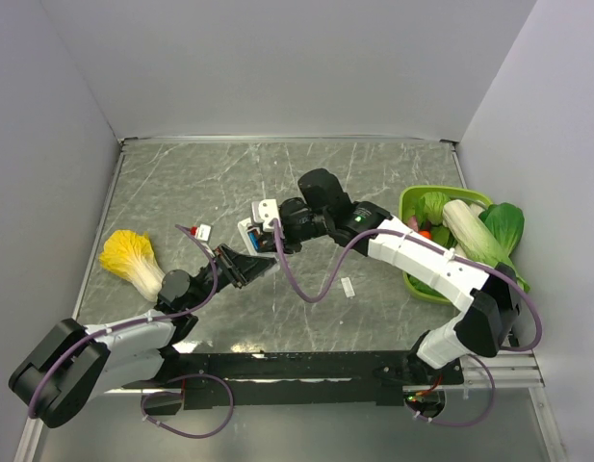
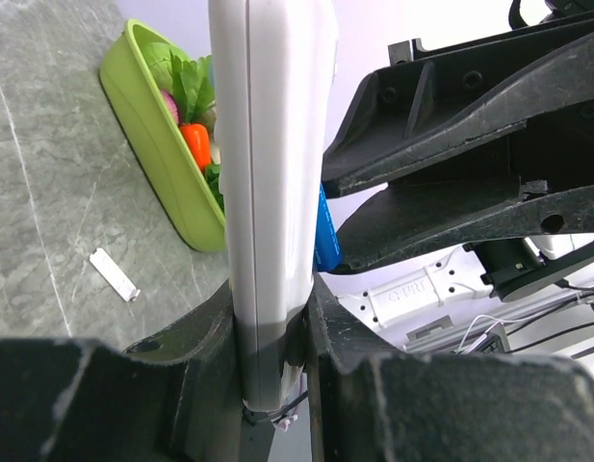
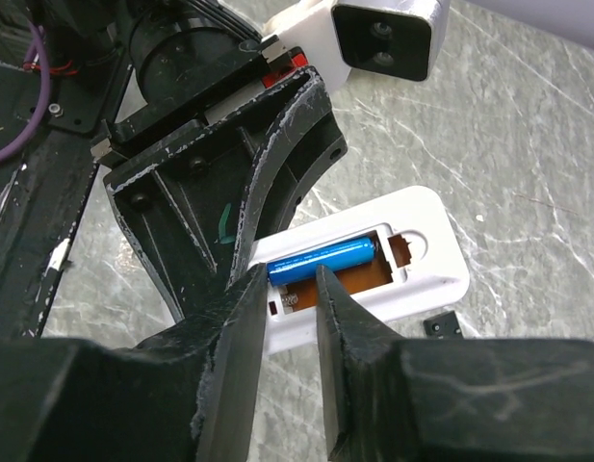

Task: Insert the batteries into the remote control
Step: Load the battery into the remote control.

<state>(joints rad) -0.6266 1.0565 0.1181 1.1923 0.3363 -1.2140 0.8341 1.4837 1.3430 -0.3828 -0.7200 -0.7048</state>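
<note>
My left gripper [image 2: 272, 318] is shut on the lower end of the white remote control [image 2: 272, 192], which it holds on edge above the table. In the right wrist view the remote control [image 3: 426, 274] shows its open back, and one blue battery [image 3: 325, 260] lies along the upper slot over the brown board. The right gripper [image 3: 289, 279] hovers at the battery's left end, its fingers a narrow gap apart and clamped on nothing. From above, both grippers meet at the remote control [image 1: 250, 231] mid-table. A sliver of the blue battery [image 2: 325, 236] shows behind the remote in the left wrist view.
A green basket [image 1: 412, 279] of vegetables stands at the right edge. A yellow-leaved cabbage [image 1: 131, 260] lies at the left. A small white strip [image 1: 348, 287] lies on the marble between the arms. A small black square part [image 3: 441, 325] lies beside the remote.
</note>
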